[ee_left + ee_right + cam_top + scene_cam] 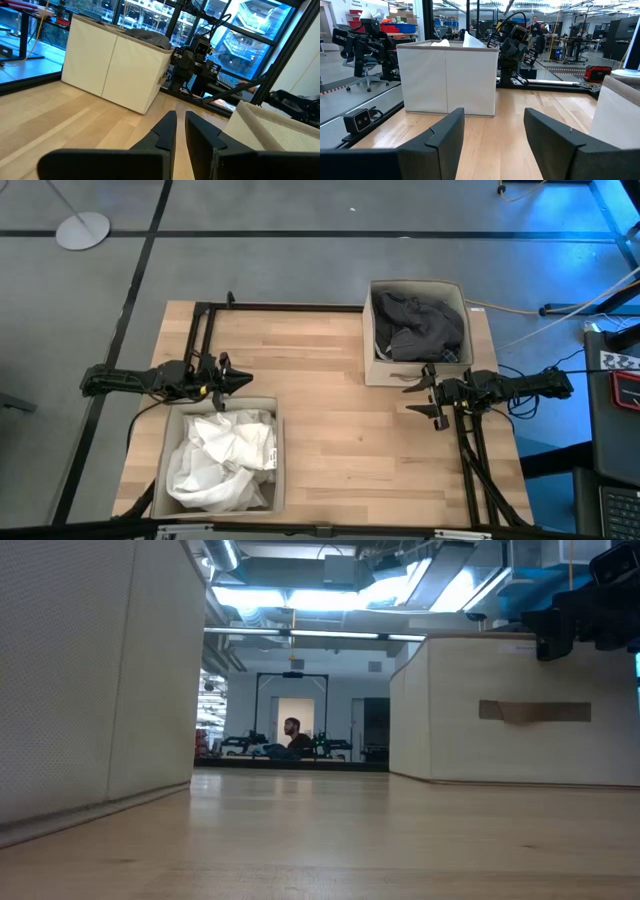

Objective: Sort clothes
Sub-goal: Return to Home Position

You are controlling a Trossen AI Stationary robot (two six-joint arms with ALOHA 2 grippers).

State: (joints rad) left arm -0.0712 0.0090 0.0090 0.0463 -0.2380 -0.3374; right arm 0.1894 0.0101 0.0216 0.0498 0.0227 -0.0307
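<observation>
My left end effector point(240, 380), fingers together, and right end effector point(422, 397), fingers apart, hover over the wooden worktop point(330, 440). White clothes point(225, 460) fill the left bin point(279, 465), dark clothes point(420, 328) the right bin point(368, 330). Grey floor point(300, 270) surrounds.

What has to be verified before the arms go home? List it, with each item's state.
1. Left gripper shut, holding nothing: ok.
2. Right gripper open, holding nothing: ok.
3. Dark clothes inside the bin by the right arm: ok.
4. White clothes inside the bin by the left arm: ok.
5. No garment lying on the table: ok.
6. What lies under each bin's top layer: cannot tell.
</observation>
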